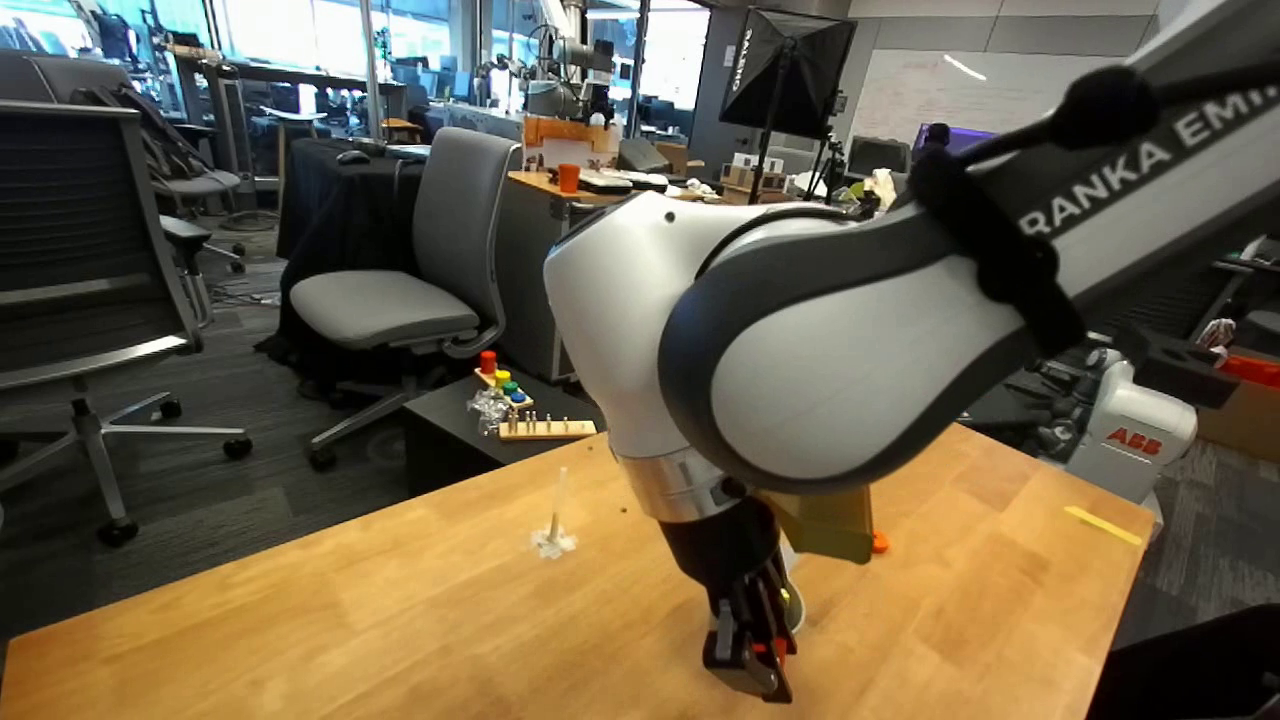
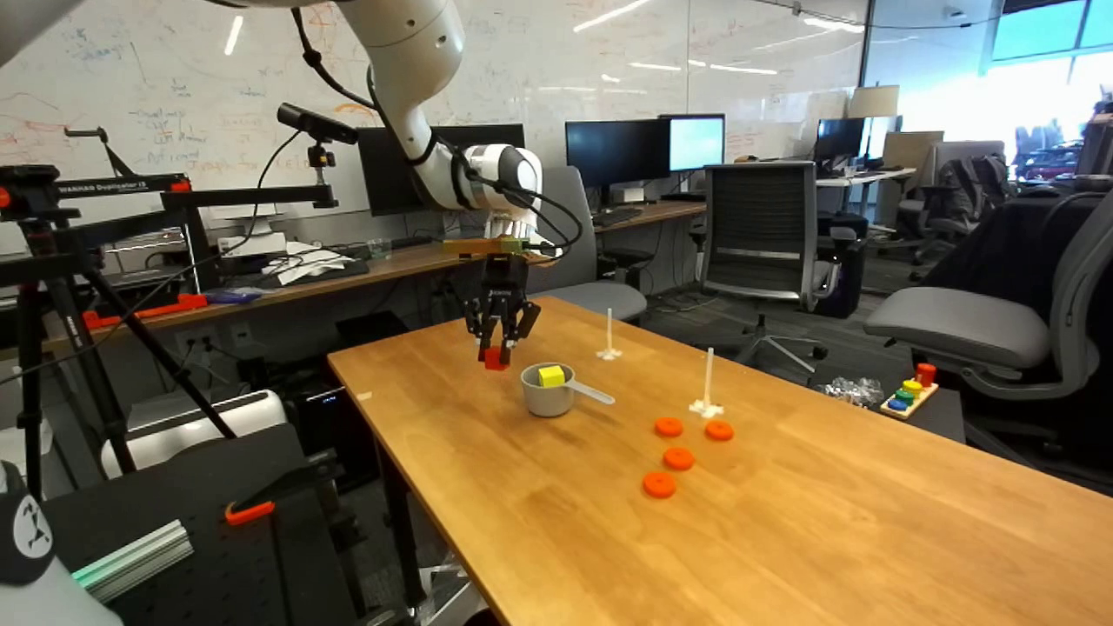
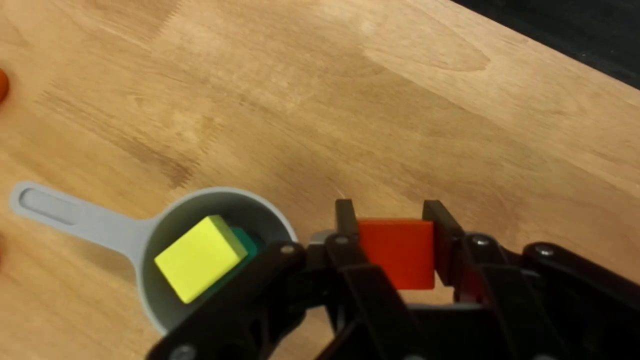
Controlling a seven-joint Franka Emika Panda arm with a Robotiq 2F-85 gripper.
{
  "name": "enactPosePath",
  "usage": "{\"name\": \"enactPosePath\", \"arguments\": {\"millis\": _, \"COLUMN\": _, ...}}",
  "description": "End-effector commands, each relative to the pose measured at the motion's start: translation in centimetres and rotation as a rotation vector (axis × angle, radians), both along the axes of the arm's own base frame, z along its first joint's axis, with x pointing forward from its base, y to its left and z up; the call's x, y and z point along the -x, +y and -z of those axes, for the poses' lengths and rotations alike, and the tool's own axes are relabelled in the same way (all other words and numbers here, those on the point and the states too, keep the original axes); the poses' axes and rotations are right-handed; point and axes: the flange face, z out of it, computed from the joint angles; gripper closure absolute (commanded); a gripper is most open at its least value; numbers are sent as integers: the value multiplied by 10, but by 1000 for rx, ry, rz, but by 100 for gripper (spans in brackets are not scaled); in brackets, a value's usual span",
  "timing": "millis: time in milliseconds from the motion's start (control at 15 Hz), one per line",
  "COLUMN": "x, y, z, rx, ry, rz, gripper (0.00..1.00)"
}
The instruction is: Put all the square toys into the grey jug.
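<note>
My gripper [image 3: 390,220] is shut on a red cube [image 3: 400,255], with one finger pad on each side of it. In an exterior view the gripper [image 2: 496,348] holds the red cube [image 2: 496,360] above the table, beside the grey jug [image 2: 548,402]. In the wrist view the jug [image 3: 216,192] is left of the gripper, its handle pointing left. A yellow cube [image 3: 200,260] lies tilted inside it, on top of a green block [image 3: 246,241] that is mostly hidden. The yellow cube [image 2: 551,376] shows at the jug's rim. In an exterior view the arm mostly hides the jug [image 1: 797,610].
Several flat orange discs [image 2: 678,459] lie on the wooden table [image 2: 783,522]. Two thin upright pegs [image 2: 708,382] [image 2: 609,332] stand on the table near the jug and discs. The table's edge shows at the wrist view's top right.
</note>
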Motion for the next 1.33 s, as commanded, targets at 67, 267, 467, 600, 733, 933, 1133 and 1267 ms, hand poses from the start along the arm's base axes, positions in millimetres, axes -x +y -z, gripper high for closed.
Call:
{"name": "enactPosePath", "arguments": {"millis": 67, "x": -5, "y": -16, "z": -30, "rx": -3, "ry": -45, "rz": 38, "gripper": 87}}
{"name": "enactPosePath", "arguments": {"millis": 267, "x": -9, "y": -27, "z": -38, "rx": 4, "ry": -58, "rz": 58, "gripper": 87}}
{"name": "enactPosePath", "arguments": {"millis": 467, "x": -12, "y": -41, "z": -43, "rx": 14, "ry": -68, "rz": 81, "gripper": 87}}
{"name": "enactPosePath", "arguments": {"millis": 600, "x": -15, "y": -50, "z": -45, "rx": 25, "ry": -70, "rz": 95, "gripper": 87}}
{"name": "enactPosePath", "arguments": {"millis": 733, "x": -18, "y": -58, "z": -46, "rx": 34, "ry": -73, "rz": 101, "gripper": 87}}
{"name": "enactPosePath", "arguments": {"millis": 933, "x": -25, "y": -66, "z": -45, "rx": 54, "ry": -82, "rz": 96, "gripper": 87}}
{"name": "enactPosePath", "arguments": {"millis": 1133, "x": -29, "y": -68, "z": -45, "rx": 65, "ry": -91, "rz": 90, "gripper": 87}}
{"name": "enactPosePath", "arguments": {"millis": 1267, "x": -33, "y": -68, "z": -45, "rx": 67, "ry": -94, "rz": 89, "gripper": 87}}
